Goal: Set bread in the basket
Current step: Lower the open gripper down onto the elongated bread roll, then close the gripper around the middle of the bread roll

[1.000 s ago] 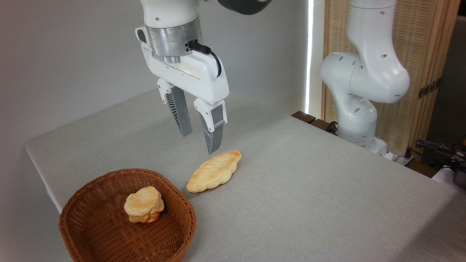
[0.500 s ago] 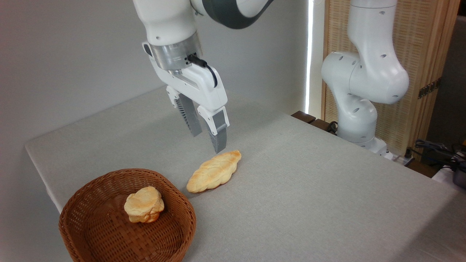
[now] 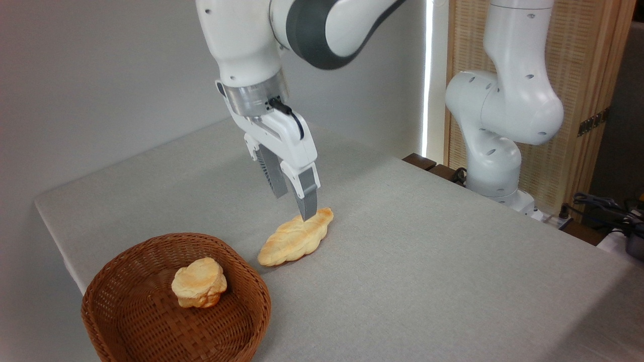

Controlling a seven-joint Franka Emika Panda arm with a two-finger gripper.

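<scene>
The bread (image 3: 294, 237), a braided golden-tan loaf with tapered ends, lies on the grey table just right of the basket. The basket (image 3: 126, 274) is round, shallow, reddish-brown wicker at the front left corner. My gripper (image 3: 296, 206) hangs over the loaf's far half, open, its grey fingers (image 3: 308, 200) pointing down. The near fingertip is above the loaf's upper surface; the far finger is partly hidden behind it. Nothing is held.
A small round puffy bun (image 3: 198, 281) sits inside the basket. The arm's white base (image 3: 498, 151) stands at the table's back right, with cables (image 3: 604, 206) beyond it. The table's left edge (image 3: 55, 241) runs close by the basket's left side.
The gripper has come down and to the right, from above the table behind the loaf to right over it. Loaf, bun and basket have not moved.
</scene>
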